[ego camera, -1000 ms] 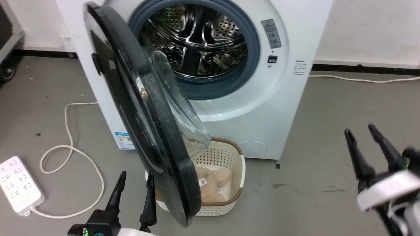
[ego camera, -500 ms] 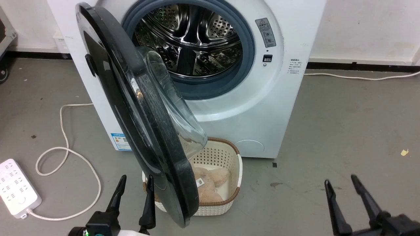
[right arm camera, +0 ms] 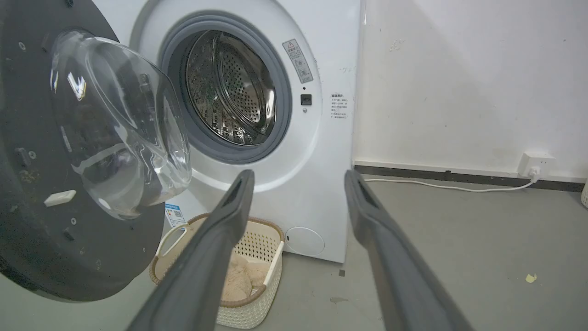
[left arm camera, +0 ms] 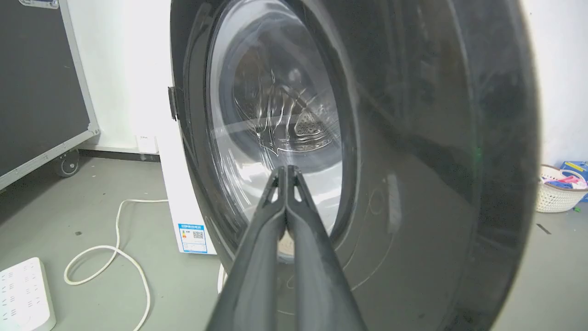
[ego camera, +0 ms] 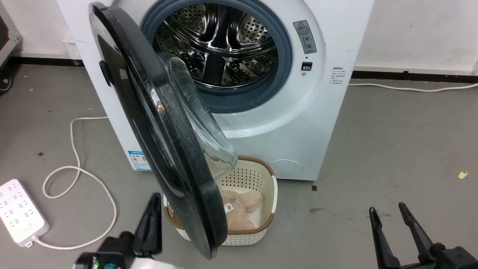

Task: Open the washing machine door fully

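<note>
The washing machine door (ego camera: 149, 112), a glossy black disc with a bulging glass bowl (ego camera: 201, 123), stands partly swung out on the left of the white washing machine (ego camera: 298, 123). The steel drum (ego camera: 220, 45) lies open to view. My left gripper (ego camera: 154, 198) is shut on nothing, low beside the door's outer face near its bottom edge. In the left wrist view its joined fingertips (left arm camera: 287, 171) point at the door (left arm camera: 413, 161); whether they touch it I cannot tell. My right gripper (ego camera: 388, 211) is open at the lower right, well clear of the door (right arm camera: 27, 184) and the machine (right arm camera: 321, 184).
A cream perforated basket (ego camera: 257, 175) with a tan plush toy (ego camera: 239, 209) sits on the floor under the door. A white power strip (ego camera: 20, 213) and its looping cable (ego camera: 74, 149) lie to the left. A wheeled black case (left arm camera: 36, 92) stands further left.
My left gripper's fingers have shut together. My right gripper dropped from mid-right to the lower right corner. The camera shifted slightly.
</note>
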